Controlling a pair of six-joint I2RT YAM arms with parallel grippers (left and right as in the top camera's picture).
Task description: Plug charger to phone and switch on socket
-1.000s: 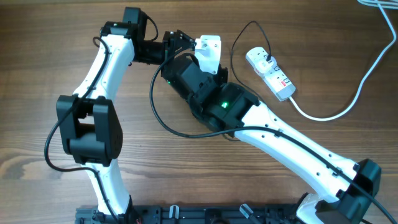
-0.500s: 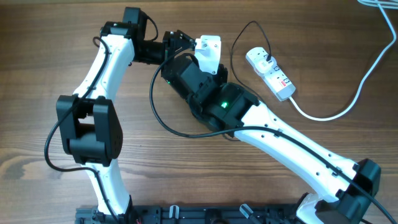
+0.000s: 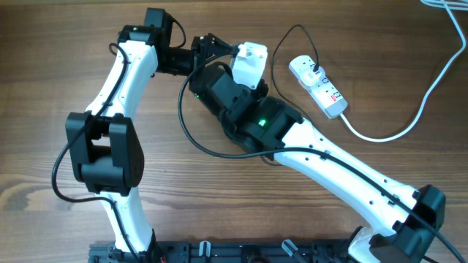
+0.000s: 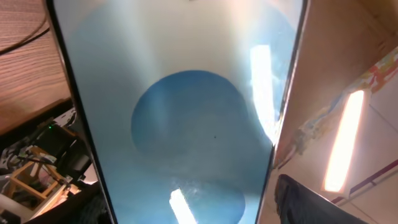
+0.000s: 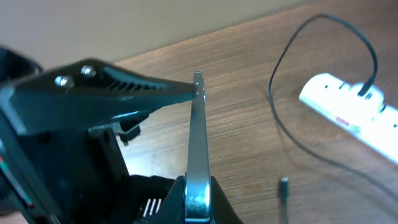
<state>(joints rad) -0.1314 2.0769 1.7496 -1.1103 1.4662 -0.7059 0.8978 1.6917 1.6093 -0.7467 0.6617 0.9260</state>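
Two arms on one object. The small rectangular smartphone with the glowing teal-and-white screen is up off the brown wooden table, held on edge at the far middle of the scene. Over the last half second it has swung a little to the right, toward the white oblong power strip, and it now shows more of its pale face to the overhead camera.

Right gripper: its wrist view has the phone edge-on, rising from between the two fingers — clamped on the lower end, as far as I can see.

Left gripper: one black ribbed finger meets the phone's upper corner. Its own camera is filled by the screen with a dark finger at each lower side, but I cannot tell whether it pinches or only steadies.

The thin black charger cable loops away from the power strip, where its black plug is seated. Its small dark plug tip lies loose on the wood, well apart from the phone.

Reading: this is a positioning step. Nothing is plugged into the phone, and no gripper is near the strip's switches. The turn probably presents the port — but one arm must let go to fetch the tip.
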